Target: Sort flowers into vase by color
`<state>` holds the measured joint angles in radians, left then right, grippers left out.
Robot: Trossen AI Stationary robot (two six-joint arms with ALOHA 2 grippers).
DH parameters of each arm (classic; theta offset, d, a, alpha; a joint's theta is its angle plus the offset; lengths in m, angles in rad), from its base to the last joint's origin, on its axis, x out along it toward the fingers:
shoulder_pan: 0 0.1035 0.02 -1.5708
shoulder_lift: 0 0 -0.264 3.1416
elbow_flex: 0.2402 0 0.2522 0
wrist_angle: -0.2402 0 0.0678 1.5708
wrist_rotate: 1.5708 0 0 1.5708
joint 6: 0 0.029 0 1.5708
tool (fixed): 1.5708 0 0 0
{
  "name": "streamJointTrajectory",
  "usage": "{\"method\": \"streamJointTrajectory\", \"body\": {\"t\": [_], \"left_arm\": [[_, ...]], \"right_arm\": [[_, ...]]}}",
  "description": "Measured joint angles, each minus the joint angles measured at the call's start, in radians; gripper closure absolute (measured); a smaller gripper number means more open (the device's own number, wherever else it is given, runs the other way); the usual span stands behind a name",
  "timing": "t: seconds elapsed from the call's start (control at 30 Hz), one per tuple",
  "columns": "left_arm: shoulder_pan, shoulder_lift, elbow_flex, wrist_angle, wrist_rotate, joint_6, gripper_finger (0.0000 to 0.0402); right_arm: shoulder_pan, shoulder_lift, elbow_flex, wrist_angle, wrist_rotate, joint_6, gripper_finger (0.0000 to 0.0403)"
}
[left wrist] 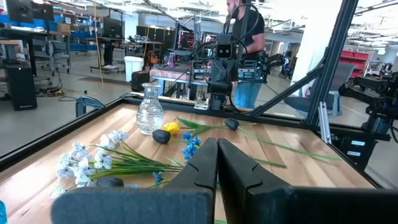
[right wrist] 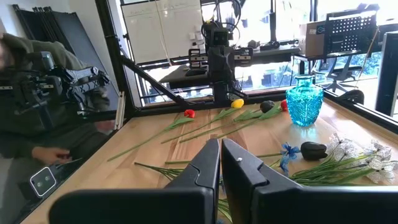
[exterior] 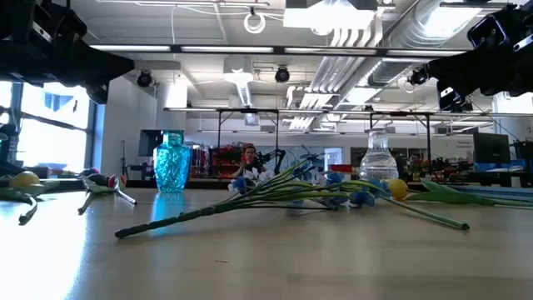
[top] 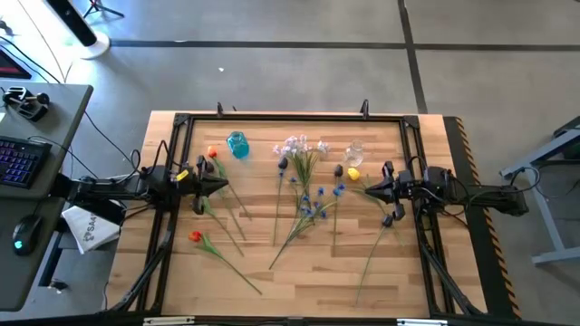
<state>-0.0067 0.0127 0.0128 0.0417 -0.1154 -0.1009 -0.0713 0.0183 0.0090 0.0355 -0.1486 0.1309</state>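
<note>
Blue flowers (top: 313, 201) between both claws

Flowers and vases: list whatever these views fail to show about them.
- Blue flowers: high view, heads too small to count.
- Clear vase: low view, base hidden behind stems.
- Blue vase: left wrist view, cut off by the picture's edge.
- Red flower: right wrist view, head too small to make out.

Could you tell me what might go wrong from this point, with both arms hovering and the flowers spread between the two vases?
The blue flowers and pale blossom sprays lie with crossed stems, so lifting one may drag others. The clear vase is narrow-necked and probably light; a stem could tip it. The left hand and right hand, both shut and empty, face each other and might collide over the middle pile.
</note>
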Motion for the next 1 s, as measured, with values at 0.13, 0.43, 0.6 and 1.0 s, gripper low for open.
{"method": "streamJointTrajectory", "body": {"t": [0.13, 0.43, 0.6, 1.0], "left_arm": [[0.000, 0.000, 0.000, 0.000, 0.000, 0.000, 0.0401], [0.000, 0.000, 0.000, 0.000, 0.000, 0.000, 0.0401], [0.000, 0.000, 0.000, 0.000, 0.000, 0.000, 0.0401], [0.000, 0.000, 0.000, 0.000, 0.000, 0.000, 0.0401]], "right_arm": [[0.000, 0.000, 0.000, 0.000, 0.000, 0.000, 0.0389], [0.000, 0.000, 0.000, 0.000, 0.000, 0.000, 0.0389], [0.000, 0.000, 0.000, 0.000, 0.000, 0.000, 0.0389], [0.000, 0.000, 0.000, 0.000, 0.006, -0.074, 0.0389]]}}
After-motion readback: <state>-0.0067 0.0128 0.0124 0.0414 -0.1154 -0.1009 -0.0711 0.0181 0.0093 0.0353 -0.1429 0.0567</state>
